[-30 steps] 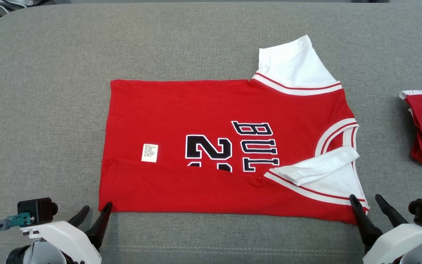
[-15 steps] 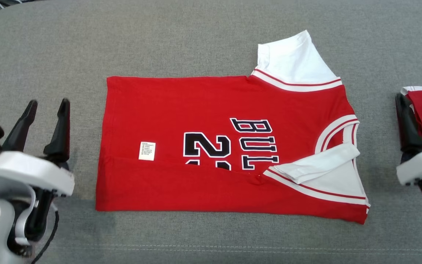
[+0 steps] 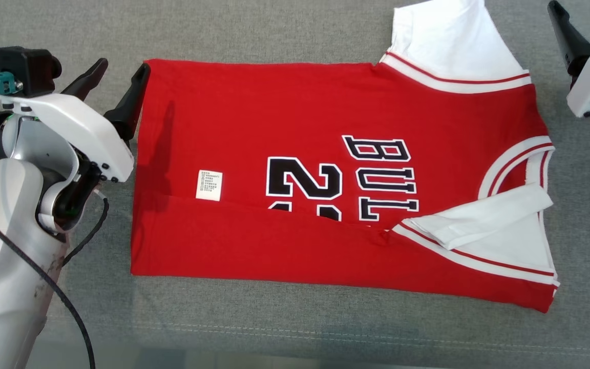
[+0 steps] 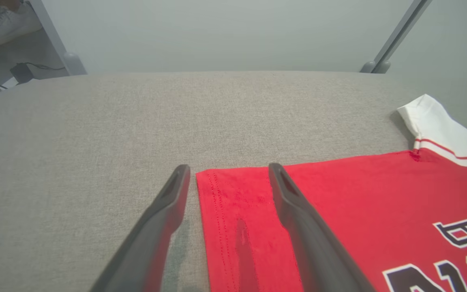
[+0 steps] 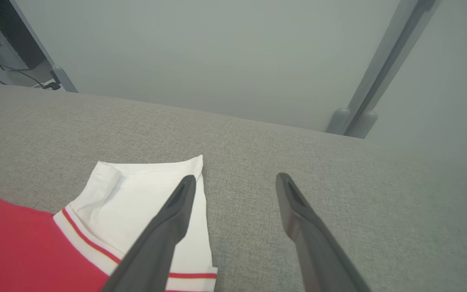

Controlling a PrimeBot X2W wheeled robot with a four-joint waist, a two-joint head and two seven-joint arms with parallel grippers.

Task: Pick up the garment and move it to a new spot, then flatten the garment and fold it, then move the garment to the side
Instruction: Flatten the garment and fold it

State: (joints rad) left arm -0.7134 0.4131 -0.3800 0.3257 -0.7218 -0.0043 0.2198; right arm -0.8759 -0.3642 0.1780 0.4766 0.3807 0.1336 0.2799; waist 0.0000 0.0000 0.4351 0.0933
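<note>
From the head camera, the garment (image 3: 300,128), a red jersey with white sleeves, lies flat on the grey cloth-covered worktop (image 3: 274,31), its near long edge turned up over the lettering. The left pincer (image 3: 124,64) stands at the jersey's far hem corner, fingers spread wide and gripping nothing. The cloth runs off to its right and back toward the robot. The right pincer (image 3: 579,6) is just to the right of the far white sleeve (image 3: 454,46), also spread wide and empty.

Looking along the left wrist, the left pincer (image 4: 228,167) straddles that corner. Its right finger lies over red cloth, its left finger over bare worktop, and the stitched hem (image 4: 211,202) runs between them. I cannot tell whether the tips touch.

Looking along the right wrist, the right pincer (image 5: 235,177) has its left finger over the outer edge of the sleeve (image 5: 136,194) and its right finger over bare worktop.

This looks like thin, light knit that is limp and likely to sag or drag, not slide. I'd judge the best holds to be the doubled hem corner on the left and the sleeve's cuff edge on the right, pinched low enough to catch both layers so the fold carries over evenly.
</note>
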